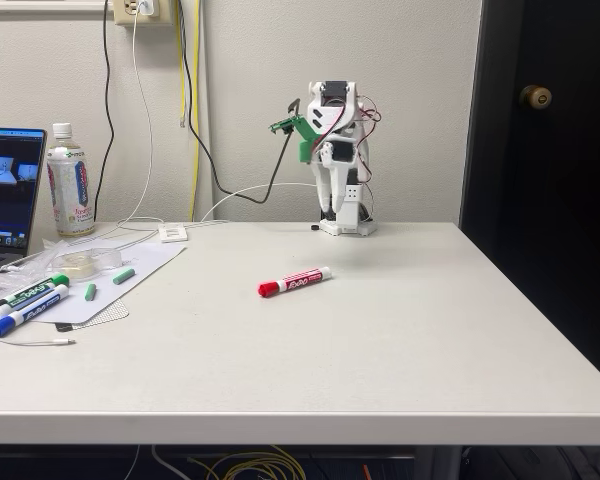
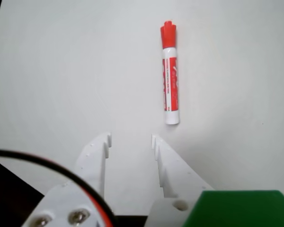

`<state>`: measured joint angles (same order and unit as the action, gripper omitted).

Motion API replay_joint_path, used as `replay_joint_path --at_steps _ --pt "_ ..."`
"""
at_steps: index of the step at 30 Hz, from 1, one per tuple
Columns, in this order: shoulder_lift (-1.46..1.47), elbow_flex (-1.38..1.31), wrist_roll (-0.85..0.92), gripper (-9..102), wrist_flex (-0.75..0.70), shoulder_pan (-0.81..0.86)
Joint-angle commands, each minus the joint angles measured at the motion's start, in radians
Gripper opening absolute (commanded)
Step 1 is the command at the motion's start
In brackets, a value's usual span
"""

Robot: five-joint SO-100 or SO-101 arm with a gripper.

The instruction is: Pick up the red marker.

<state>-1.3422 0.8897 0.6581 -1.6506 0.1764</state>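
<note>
Nearest the wrist camera, the gripper (image 2: pixel 131 138) hangs with its white jaws apart and empty. The red marker (image 2: pixel 170 74) lies flat at about one o'clock from them, cap pointing to twelve, so a slight shift should let the jaws straddle the barrel. In the fixed view it rests mid-worktop (image 1: pixel 400 340), well apart from the folded arm (image 1: pixel 337 160) at the far edge. The worktop is pale and matte; behind it are a white wall with cables and a dark door.

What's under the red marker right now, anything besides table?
Only bare white table. The red marker lies flat on it, alone, with the open gripper above and short of it in the wrist view. The strip of table directly beneath the barrel is covered.
</note>
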Motion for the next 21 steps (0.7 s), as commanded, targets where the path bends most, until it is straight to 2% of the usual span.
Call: replay_joint_path --at_steps 1,9,21 --pt "0.028 -0.144 0.035 23 -0.029 0.034" --pt "0.058 -0.152 0.029 22 0.061 0.087" --pt "0.207 -0.152 0.298 21 0.087 0.120"
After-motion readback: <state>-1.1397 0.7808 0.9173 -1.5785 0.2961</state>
